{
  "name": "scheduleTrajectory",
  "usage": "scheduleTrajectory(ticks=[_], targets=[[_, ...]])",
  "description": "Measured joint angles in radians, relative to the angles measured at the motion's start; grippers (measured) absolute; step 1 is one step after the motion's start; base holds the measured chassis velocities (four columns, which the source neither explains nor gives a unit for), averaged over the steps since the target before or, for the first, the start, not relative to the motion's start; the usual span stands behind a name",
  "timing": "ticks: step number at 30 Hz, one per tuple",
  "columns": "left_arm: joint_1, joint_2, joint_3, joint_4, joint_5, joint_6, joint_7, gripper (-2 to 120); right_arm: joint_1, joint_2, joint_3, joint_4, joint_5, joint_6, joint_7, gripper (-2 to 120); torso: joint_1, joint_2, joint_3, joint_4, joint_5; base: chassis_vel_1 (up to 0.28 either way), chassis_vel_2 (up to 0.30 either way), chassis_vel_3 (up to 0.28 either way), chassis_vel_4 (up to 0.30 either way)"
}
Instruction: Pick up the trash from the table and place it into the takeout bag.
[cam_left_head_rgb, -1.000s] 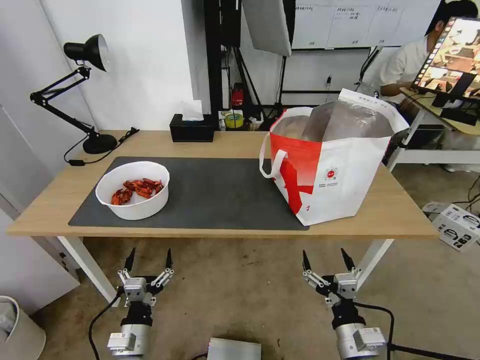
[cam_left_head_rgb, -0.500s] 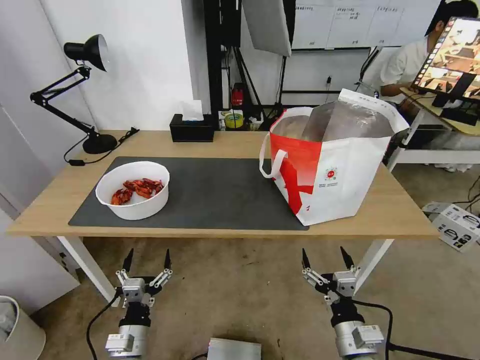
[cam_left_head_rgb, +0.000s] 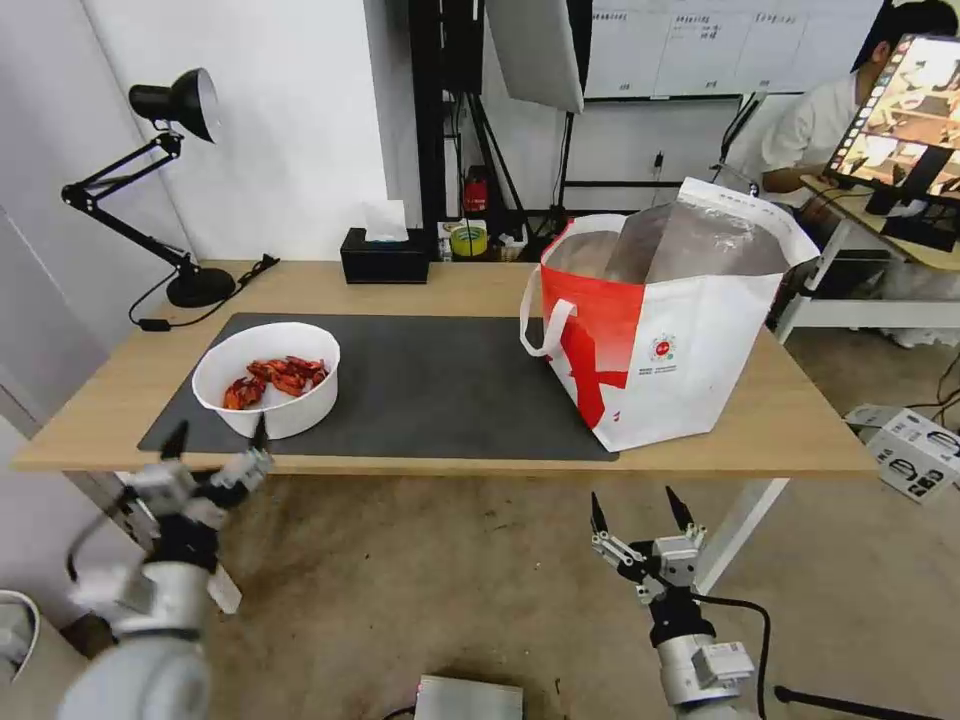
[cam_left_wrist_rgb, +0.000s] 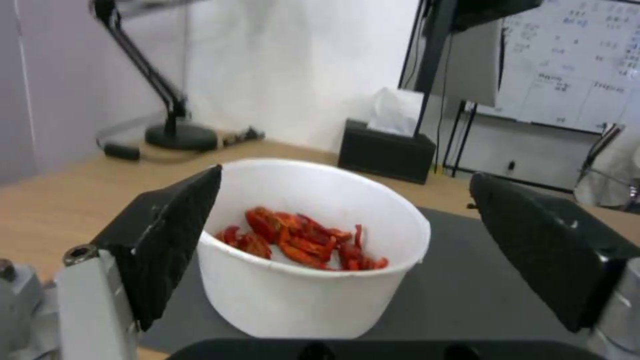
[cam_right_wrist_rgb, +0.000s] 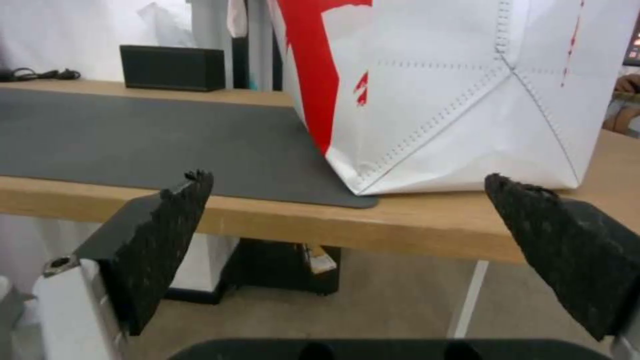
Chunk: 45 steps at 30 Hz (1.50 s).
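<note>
One piece of trash sits on the surface (cam_left_head_rgb: 440, 280) in the head view: a white bowl (cam_left_head_rgb: 267, 378) of red crayfish shells, resting on the robot's-left part of the dark grey mat (cam_left_head_rgb: 420, 385). The takeout bag (cam_left_head_rgb: 660, 325) stands upright on the right part of the surface, well apart from the bowl, its mouth open and its foil lining showing. The left end effector (cam_left_head_rgb: 218, 441) is raised to the near edge of the surface, just in front of the bowl, fingers spread and holding nothing. The right end effector (cam_left_head_rgb: 634, 510) hangs about level with the surface, in front of its near edge and the bag, also spread and empty. A black tissue box (cam_left_head_rgb: 384, 262) and a desk lamp (cam_left_head_rgb: 170, 180) stand along the far side.

From the left wrist, the bowl (cam_left_wrist_rgb: 313, 250) appears between the two open black fingers (cam_left_wrist_rgb: 170, 240), near but not touching either.

From the right wrist, the bag's lower corner (cam_right_wrist_rgb: 460, 115) rests partly on the mat (cam_right_wrist_rgb: 133, 135), beyond the open fingers (cam_right_wrist_rgb: 167, 235), which sit about level with the surface's edge (cam_right_wrist_rgb: 280, 220).

Judging by this, the bowl is the last visible item to move; what the bag already holds is hidden. The grasp, lift and drop into the bag remain.
</note>
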Motion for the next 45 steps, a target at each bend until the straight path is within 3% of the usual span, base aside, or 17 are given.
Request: scheduleTrajectory(ticks=[2,3,5,6,9,10,12,15,16,23,45], targets=[[-0.047,0.084,-0.002,-0.011,-0.164,0.095,-0.099,100,0.002,-0.004,0.001,0.004,0.0,-0.001,0.0,100,0.0,0.0,0.0,0.0002,-0.0002,0.0,0.0,0.0,0.0],[-0.047,0.084,-0.002,-0.011,-0.164,0.095,-0.099,100,0.002,-0.004,0.001,0.004,0.0,-0.001,0.0,100,0.0,0.0,0.0,0.0002,-0.0002,0.0,0.0,0.0,0.0],[-0.102,0.165,0.0,0.02,-0.28,0.149,-0.16,100,0.002,-0.004,0.001,0.008,0.0,-0.001,0.0,100,0.0,0.0,0.0,0.0001,-0.0002,0.0,0.0,0.0,0.0],[-0.102,0.165,0.0,0.02,-0.28,0.149,-0.16,100,0.002,-0.004,0.001,0.008,0.0,-0.001,0.0,100,0.0,0.0,0.0,0.0001,-0.0002,0.0,0.0,0.0,0.0],[-0.185,0.286,0.019,0.105,-0.436,0.21,-0.215,100,0.003,-0.004,0.002,0.012,0.0,-0.002,0.0,100,0.0,0.0,0.0,0.0001,-0.0002,0.0,0.0,0.0,0.0],[-0.185,0.286,0.019,0.105,-0.436,0.21,-0.215,100,0.003,-0.004,0.002,0.012,0.0,-0.002,0.0,100,0.0,0.0,0.0,0.0001,-0.0002,0.0,0.0,0.0,0.0],[-0.251,0.362,0.039,0.183,-0.526,0.249,-0.244,100,0.01,-0.003,0.001,0.014,0.0,-0.004,0.0,100,0.0,0.0,0.0,-0.0001,-0.0002,0.0,0.0,0.0,0.0],[-0.277,0.418,0.036,0.247,-0.558,0.259,-0.253,100,0.035,-0.01,-0.016,0.012,0.004,-0.016,0.001,100,0.0,0.0,0.0,-0.0003,-0.0003,0.0,0.0,0.0,0.0],[-0.284,0.438,0.034,0.27,-0.568,0.266,-0.256,100,0.048,-0.014,-0.025,0.011,0.008,-0.021,0.002,100,0.0,0.0,0.0,0.0006,0.0,0.0,0.0,0.0,0.0],[-0.346,0.5,0.082,0.371,-0.608,0.287,-0.258,100,0.06,-0.014,-0.032,0.006,0.014,-0.027,0.004,100,0.0,0.0,0.0,0.0,-0.0001,0.0,0.0,0.0,0.0],[-0.524,0.551,0.251,0.462,-0.766,0.44,-0.344,99,0.071,-0.013,-0.033,-0.004,0.017,-0.029,0.01,100,0.0,0.0,0.0,0.0001,0.0001,0.0,0.0,0.0,0.0]])
